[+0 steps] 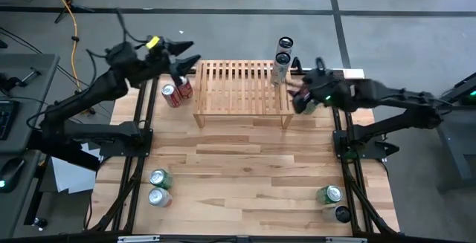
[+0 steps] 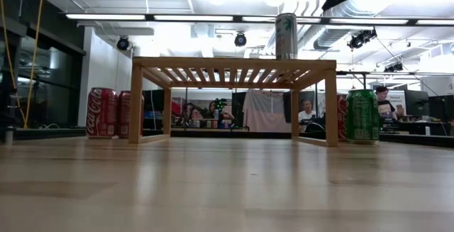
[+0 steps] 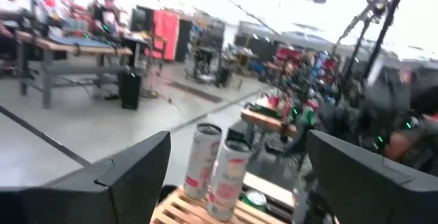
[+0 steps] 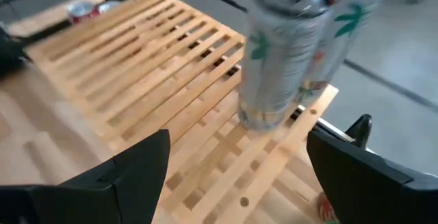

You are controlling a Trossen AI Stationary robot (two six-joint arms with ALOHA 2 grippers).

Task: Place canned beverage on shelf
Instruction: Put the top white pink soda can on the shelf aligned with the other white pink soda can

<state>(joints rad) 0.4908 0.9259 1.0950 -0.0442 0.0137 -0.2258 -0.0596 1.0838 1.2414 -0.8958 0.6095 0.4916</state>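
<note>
Overhead and wrist views of a can-shelving task: the shelf, a low light-wood rack with a slatted top, stands at the far middle of the table; two tall slim silver cans stand upright and touching one another on its far right corner, and nothing else rests on the slats; the space under the rack appears empty in the low view. The right gripper hovers just beside that corner with its fingers spread and holding nothing; the left gripper hangs near the shelf's far left corner, likewise spread and empty, above two red cans that stand on the table just left of the rack. A green can stands on the table at the rack's right side; two more cans wait at the near left and two others at the near right. A beverage can is judged rigid if full, easily dented if squeezed hard, smooth and somewhat slippery, and top-heavy when tall; the best hold is probably across the mid-body, fingers on opposite sides of the cylinder; the slat gaps may tip a narrow base.
</note>
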